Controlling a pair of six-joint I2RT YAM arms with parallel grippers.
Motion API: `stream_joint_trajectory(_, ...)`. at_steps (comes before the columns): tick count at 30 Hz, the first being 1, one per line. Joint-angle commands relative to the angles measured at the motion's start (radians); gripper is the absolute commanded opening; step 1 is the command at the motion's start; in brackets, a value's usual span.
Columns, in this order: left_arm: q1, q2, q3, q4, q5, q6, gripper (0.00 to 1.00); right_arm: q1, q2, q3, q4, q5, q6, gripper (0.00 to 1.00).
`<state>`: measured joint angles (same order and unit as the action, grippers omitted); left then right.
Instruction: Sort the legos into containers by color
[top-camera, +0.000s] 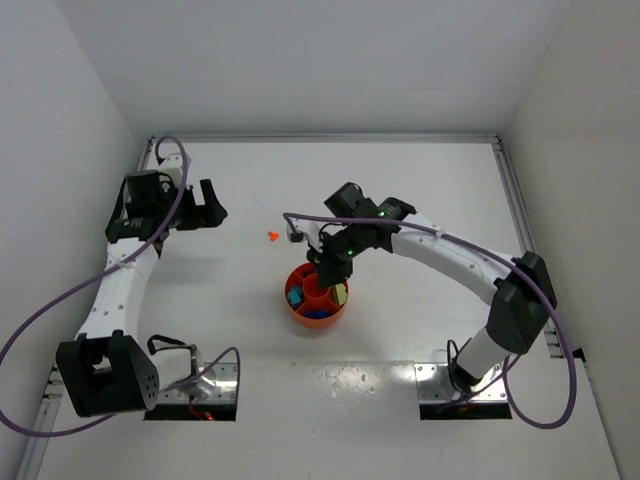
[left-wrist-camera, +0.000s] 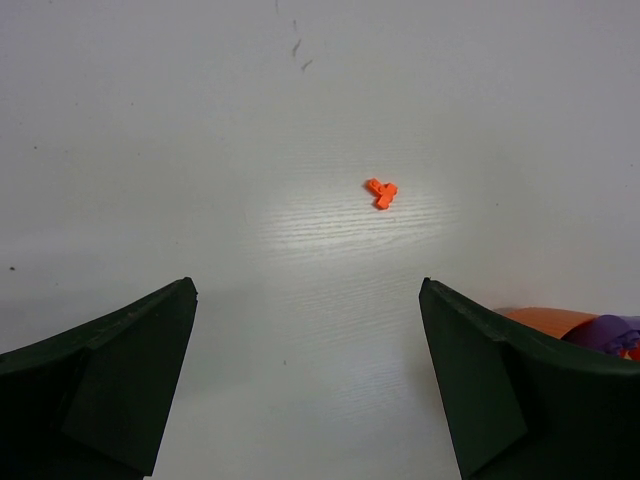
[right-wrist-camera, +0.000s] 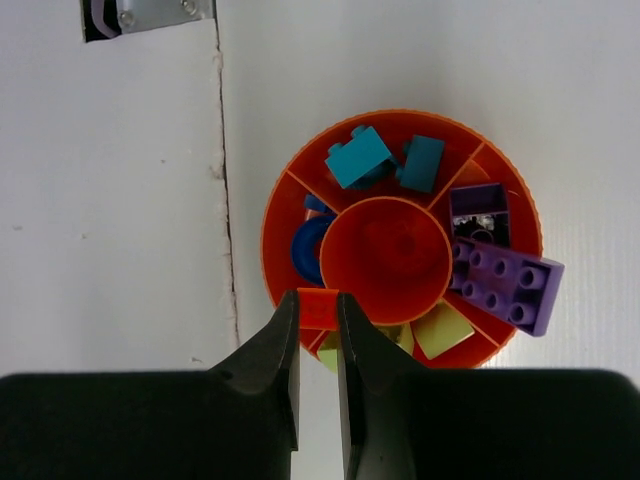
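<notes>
This is a robotics lab test cell. A plain white surface (top-camera: 400, 180) is boxed in on three sides by bare white walls (top-camera: 70, 90), with a metal rail (top-camera: 330, 138) along its far edge. Two white-and-black robot arms, the left arm (top-camera: 120, 290) and the right arm (top-camera: 450, 262), are bolted to metal plates (top-camera: 440, 385) at the near edge. Purple cables (top-camera: 576, 372) loop loose from them (nothing is tidied into ducts). A green light (top-camera: 381, 212) glows on the right arm. The props are an orange tray (right-wrist-camera: 400, 113) and toy bricks (right-wrist-camera: 358, 158).
</notes>
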<state>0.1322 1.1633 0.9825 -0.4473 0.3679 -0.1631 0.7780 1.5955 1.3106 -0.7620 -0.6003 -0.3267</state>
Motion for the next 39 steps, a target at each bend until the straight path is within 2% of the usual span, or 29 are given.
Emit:
stream_joint_trajectory(1, -0.006, -0.010, 0.005, 0.018, -0.001, 0.011, 1.00, 0.024, 0.032, 0.044, 0.010, 0.022, -0.017, 0.00)
stream_joint_trajectory(17, -0.006, -0.010, 0.015, 0.009, -0.011, 0.020, 1.00, 0.024, 0.095, 0.075, 0.052, 0.086, 0.002, 0.00)
stream_joint_trajectory(20, -0.006, -0.010, 0.015, 0.009, -0.020, 0.020, 1.00, 0.024, 0.139, 0.117, 0.001, 0.086, 0.002, 0.01)
stream_joint_trajectory(24, -0.006, -0.010, 0.015, 0.009, -0.020, 0.020, 1.00, 0.024, 0.162, 0.138, -0.023, 0.077, 0.002, 0.17)
stream_joint_trajectory(25, -0.006, -0.010, 0.015, 0.009, -0.020, 0.020, 1.00, 0.024, 0.162, 0.138, -0.008, 0.077, 0.002, 0.26)
stream_joint_trajectory(26, -0.006, -0.010, 0.015, 0.009, -0.020, 0.020, 1.00, 0.024, 0.147, 0.125, 0.003, 0.089, 0.011, 0.29)
stream_joint_trajectory(31, -0.006, -0.001, 0.015, 0.009, -0.011, 0.020, 1.00, 0.024, 0.147, 0.116, 0.004, 0.109, 0.020, 0.32)
stream_joint_trajectory(34, -0.006, -0.001, 0.015, 0.009, -0.011, 0.020, 1.00, 0.024, 0.135, 0.116, 0.004, 0.109, 0.020, 0.40)
stream_joint_trajectory(37, -0.006, -0.001, 0.015, 0.009, 0.035, 0.060, 1.00, 0.024, 0.123, 0.116, 0.004, 0.100, 0.020, 0.43)
stream_joint_trajectory(39, -0.006, 0.009, 0.004, -0.001, 0.132, 0.098, 1.00, 0.024, 0.110, 0.144, -0.005, 0.100, 0.031, 0.43)
